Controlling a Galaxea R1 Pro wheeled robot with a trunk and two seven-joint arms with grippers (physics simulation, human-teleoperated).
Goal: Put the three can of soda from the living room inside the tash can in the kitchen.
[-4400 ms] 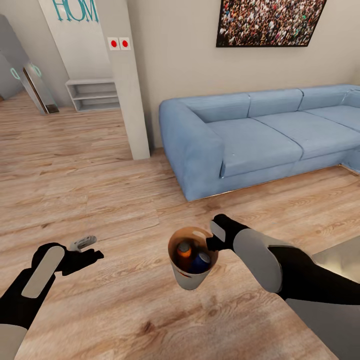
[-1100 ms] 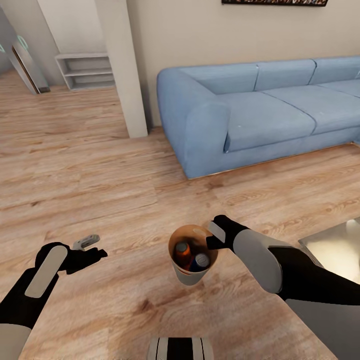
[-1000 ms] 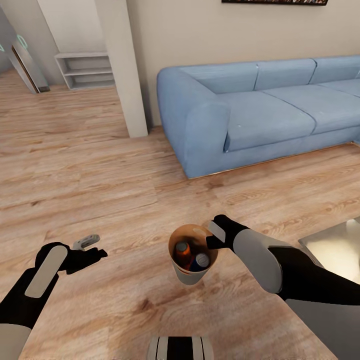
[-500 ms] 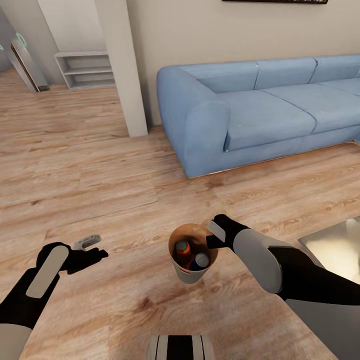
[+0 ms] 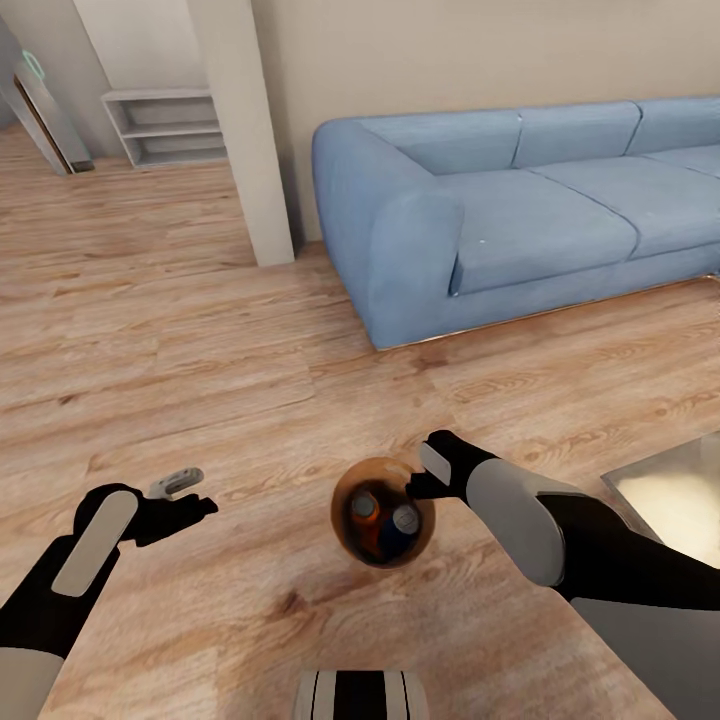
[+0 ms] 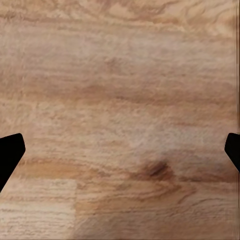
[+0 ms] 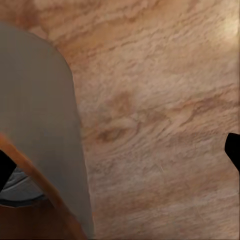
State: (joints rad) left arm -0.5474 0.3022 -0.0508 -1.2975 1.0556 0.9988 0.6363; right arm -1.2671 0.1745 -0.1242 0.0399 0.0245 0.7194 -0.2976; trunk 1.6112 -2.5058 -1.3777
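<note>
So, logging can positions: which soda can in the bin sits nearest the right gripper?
The blue can, silvery top, beside the right gripper; the orange can lies farther.

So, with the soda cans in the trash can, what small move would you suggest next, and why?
Probably close the right hand on the trash can rim: the wrist view shows its fingers wide apart with the grey wall between them, so it looks ungripped. Soda cans sit inside; the sofa is close by.
</note>
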